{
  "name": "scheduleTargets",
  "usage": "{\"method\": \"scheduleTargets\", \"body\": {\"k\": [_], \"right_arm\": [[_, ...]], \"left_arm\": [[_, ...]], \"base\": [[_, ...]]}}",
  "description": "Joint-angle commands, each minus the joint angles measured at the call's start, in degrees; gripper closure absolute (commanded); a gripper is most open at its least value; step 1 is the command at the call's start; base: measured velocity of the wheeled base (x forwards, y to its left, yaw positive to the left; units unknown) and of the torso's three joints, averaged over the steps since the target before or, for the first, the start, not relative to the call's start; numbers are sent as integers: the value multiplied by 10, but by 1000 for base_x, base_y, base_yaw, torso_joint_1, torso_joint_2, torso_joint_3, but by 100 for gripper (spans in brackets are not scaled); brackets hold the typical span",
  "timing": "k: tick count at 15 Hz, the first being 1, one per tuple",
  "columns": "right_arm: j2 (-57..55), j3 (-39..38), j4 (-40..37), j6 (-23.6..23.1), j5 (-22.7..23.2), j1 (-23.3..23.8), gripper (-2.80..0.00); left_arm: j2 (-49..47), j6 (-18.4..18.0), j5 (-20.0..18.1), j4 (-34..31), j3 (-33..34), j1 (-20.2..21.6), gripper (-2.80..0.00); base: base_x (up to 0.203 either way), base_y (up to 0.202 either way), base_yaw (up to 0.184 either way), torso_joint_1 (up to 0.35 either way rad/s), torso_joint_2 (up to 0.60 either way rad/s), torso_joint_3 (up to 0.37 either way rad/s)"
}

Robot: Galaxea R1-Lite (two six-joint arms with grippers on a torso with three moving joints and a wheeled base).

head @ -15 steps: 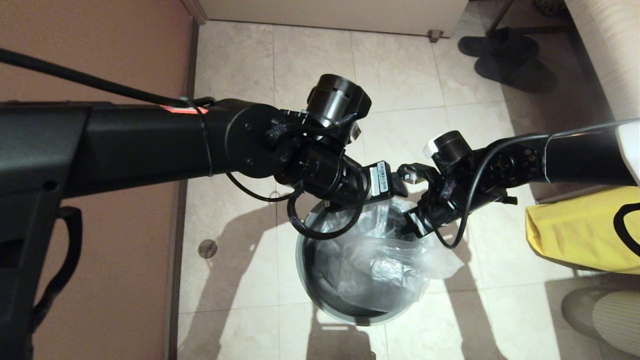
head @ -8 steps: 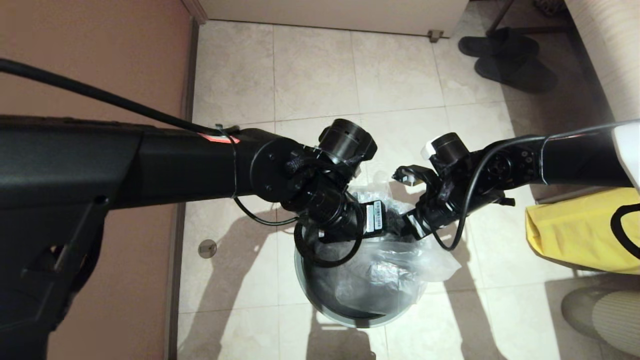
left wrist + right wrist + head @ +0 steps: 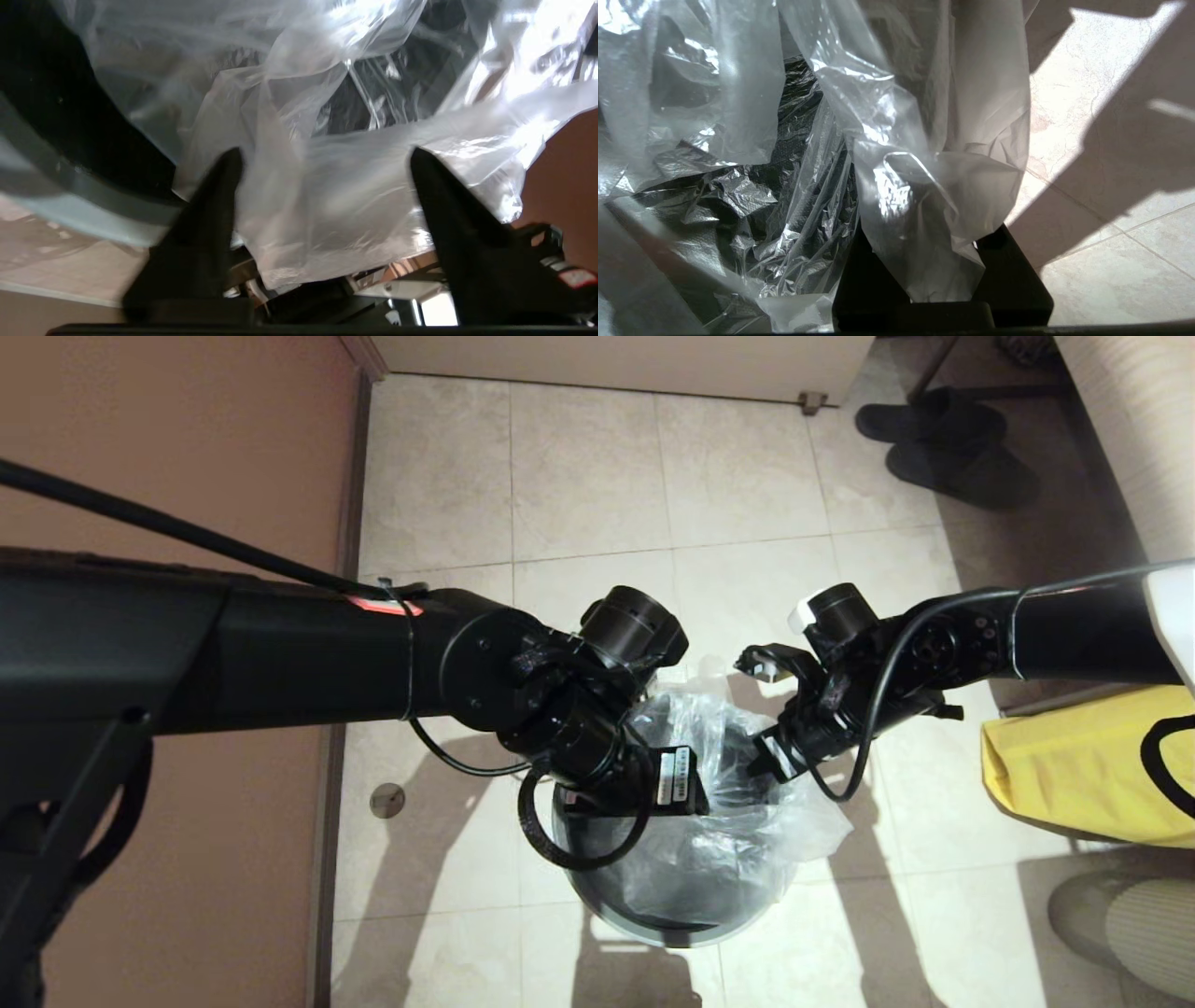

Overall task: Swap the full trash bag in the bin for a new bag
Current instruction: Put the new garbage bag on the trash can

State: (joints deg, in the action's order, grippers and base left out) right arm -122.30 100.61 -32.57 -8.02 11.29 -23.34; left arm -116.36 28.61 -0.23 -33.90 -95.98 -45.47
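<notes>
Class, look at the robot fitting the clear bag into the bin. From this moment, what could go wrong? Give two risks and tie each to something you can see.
1. The left gripper stands open astride a loose fold of the bag; closing there may catch only a thin layer, which could slip out.
2. The right gripper pinches one edge of the bag while most of it lies crumpled inside the bin; pulling could tear the film or leave the mouth unspread over the rim.
</notes>
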Motion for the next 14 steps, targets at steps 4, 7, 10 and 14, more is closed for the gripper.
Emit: {"method": "scheduleTargets", "body": {"k": [4,7,10,14], "right_arm": [[-1,0,-2,-2,0,4,0],[0,-1,-3,0,-1,7,0],[8,0,-2,1,-1,14,0],[11,5,8,28,-1,11,0]], "left_arm": [[57,-13,-43,-2,57,5,0],[103,-13,-51,-2,105,5,0],[182,-11,-59,-1,182,-9,0],[243,20,-88,3,299,-51,0]], "base": [[0,0,0,0,0,0],[0,0,0,0,0,0],[0,0,0,0,0,0],[0,0,0,0,0,0]]}}
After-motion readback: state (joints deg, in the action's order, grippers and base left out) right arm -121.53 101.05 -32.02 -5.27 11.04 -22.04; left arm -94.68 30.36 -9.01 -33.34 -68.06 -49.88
